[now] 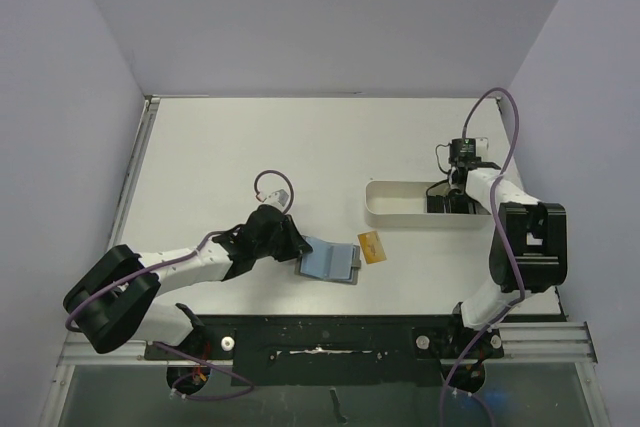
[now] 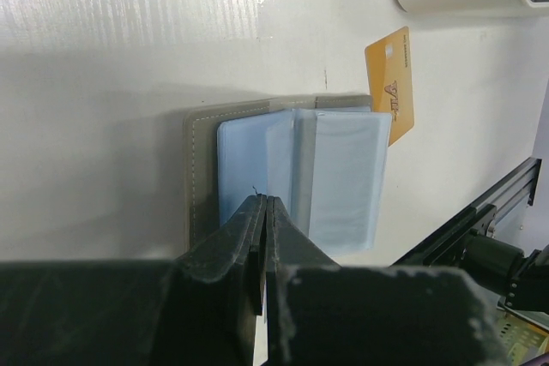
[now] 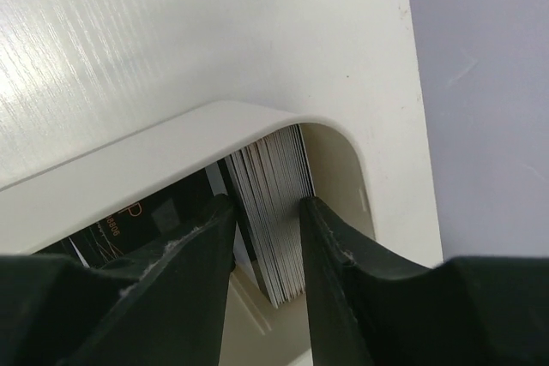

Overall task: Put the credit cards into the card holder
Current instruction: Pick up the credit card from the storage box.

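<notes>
The card holder (image 1: 330, 260) lies open near the middle of the desk (image 1: 250, 147), blue lining up. The left fingers (image 2: 244, 242) are fully closed, tips resting on that lining, apparently pinning it flat. An orange card (image 1: 372, 247) lies on the desk just beside the holder's right edge. At the far right, the right fingers (image 3: 202, 255) stand part-open inside the white tray (image 3: 171, 156), straddling the credit cards (image 3: 273, 199) packed on edge. Whether they pinch is unclear. The risk is that the span takes in many cards, so a squeeze could lift a wad, fan it and spill some, or drag the tray. A slip on the left would let the holder fold shut.
</notes>
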{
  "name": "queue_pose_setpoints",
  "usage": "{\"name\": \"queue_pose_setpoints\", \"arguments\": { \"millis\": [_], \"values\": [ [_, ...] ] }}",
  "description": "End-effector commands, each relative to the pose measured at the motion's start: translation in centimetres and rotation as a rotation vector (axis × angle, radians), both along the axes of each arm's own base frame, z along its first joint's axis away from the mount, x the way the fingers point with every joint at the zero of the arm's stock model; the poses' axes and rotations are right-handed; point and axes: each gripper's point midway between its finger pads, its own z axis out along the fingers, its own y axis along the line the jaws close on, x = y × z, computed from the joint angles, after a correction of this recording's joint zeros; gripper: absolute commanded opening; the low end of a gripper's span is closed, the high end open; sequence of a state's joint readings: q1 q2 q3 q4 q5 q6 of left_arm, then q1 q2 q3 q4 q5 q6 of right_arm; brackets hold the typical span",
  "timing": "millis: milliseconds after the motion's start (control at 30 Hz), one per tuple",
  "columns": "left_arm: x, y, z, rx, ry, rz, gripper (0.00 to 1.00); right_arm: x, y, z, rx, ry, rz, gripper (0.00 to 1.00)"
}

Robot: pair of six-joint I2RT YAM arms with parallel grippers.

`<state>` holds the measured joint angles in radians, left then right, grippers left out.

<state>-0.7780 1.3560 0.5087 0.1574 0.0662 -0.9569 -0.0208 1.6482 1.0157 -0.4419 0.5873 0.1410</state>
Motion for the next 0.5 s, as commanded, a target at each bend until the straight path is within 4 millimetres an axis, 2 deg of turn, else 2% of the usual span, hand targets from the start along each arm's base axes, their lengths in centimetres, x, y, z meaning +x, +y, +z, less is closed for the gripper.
{"name": "queue_pose_setpoints", "arguments": {
  "millis": [0,167,267,467],
  "values": [
    [0.9,-0.5,2.1,-0.04,-0.054,-0.007,0.0,1.0,-0.7,1.4,-0.022,-0.045,-0.014,0.31],
    [0.9,0.3,1.6,-0.008,-0.047,0.018,0.0,1.0,-0.6,2.3,-0.02,-0.066,-0.014,0.15],
    [0.9,0.8,1.2,0.014,-0.041,0.033,0.0,1.0,-0.6,2.6,-0.023,-0.07,-0.013,0.08],
    [0.9,2.1,1.0,0.043,-0.037,0.073,0.0,0.9,-0.5,3.9,-0.02,-0.089,-0.025,0.06]
  ]
}}
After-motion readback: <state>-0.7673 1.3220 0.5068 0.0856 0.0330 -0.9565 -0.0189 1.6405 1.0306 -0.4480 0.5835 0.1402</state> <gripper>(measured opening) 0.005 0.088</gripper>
